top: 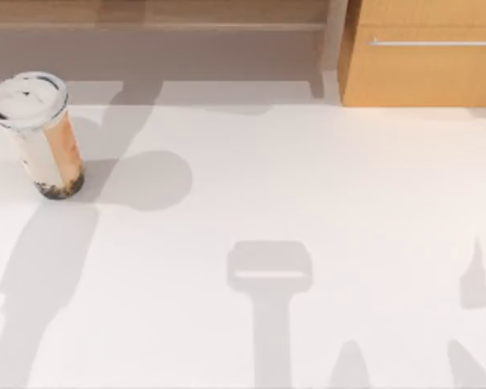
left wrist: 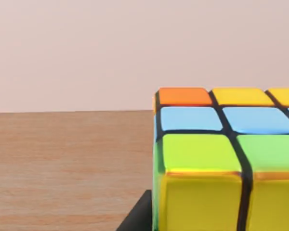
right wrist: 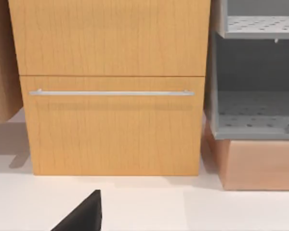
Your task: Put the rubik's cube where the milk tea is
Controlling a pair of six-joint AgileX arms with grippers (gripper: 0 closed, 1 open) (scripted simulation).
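Observation:
The milk tea (top: pixel 42 134), a clear cup with a white domed lid, creamy orange-brown drink and dark pearls, stands upright at the table's far left. The rubik's cube (left wrist: pixel 216 159) sits very close in the left wrist view, showing orange, yellow, blue and green tiles, with a wood surface and a pale wall behind it. My left gripper (left wrist: pixel 231 226) looks shut on it, and one dark finger (left wrist: pixel 137 217) lies against its lower edge. In the right wrist view, one dark finger (right wrist: pixel 82 216) of my right gripper (right wrist: pixel 135 226) hangs over the white table facing a cabinet.
A wooden drawer cabinet (top: pixel 425 57) with a metal handle stands at the table's back right. Beside it in the right wrist view is a grey perforated shelf unit (right wrist: pixel 255 110). Arm shadows fall across the white table (top: pixel 332 186).

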